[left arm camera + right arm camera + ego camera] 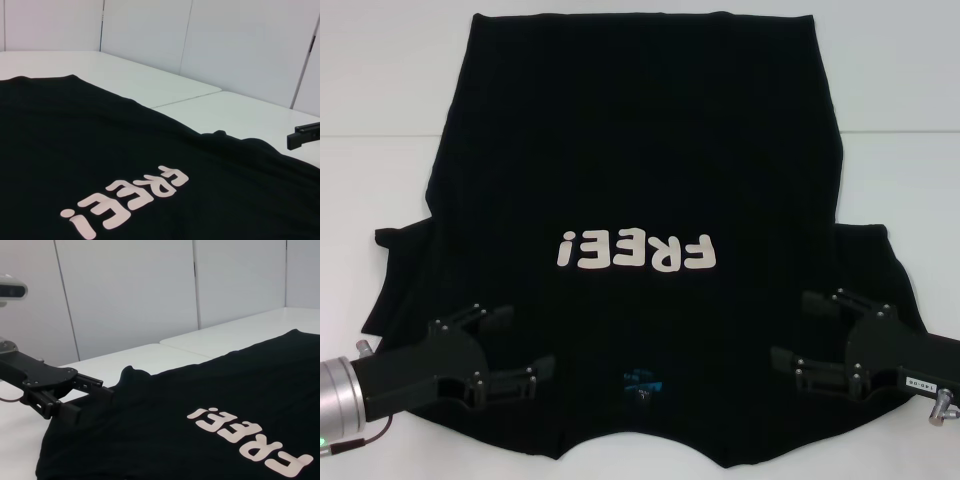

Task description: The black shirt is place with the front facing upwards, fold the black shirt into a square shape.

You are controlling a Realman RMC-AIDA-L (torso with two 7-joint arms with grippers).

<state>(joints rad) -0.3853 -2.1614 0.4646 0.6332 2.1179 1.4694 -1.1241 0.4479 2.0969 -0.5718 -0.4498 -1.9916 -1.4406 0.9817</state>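
The white table (380,90) is covered across most of its middle by the black shirt (640,150), which is laid flat with the front up and the collar end nearest the robot. The hem is seen at the far edge, and a sleeve is spread out to each side. The off-white "FREE!" lettering (637,252) is read upside down from the head view. The left gripper (512,350) is positioned over the near left shoulder area, its fingers spread apart with nothing held. The right gripper (804,328) is placed over the near right shoulder area, likewise spread and empty. A small blue neck label (642,379) is seen between the two grippers.
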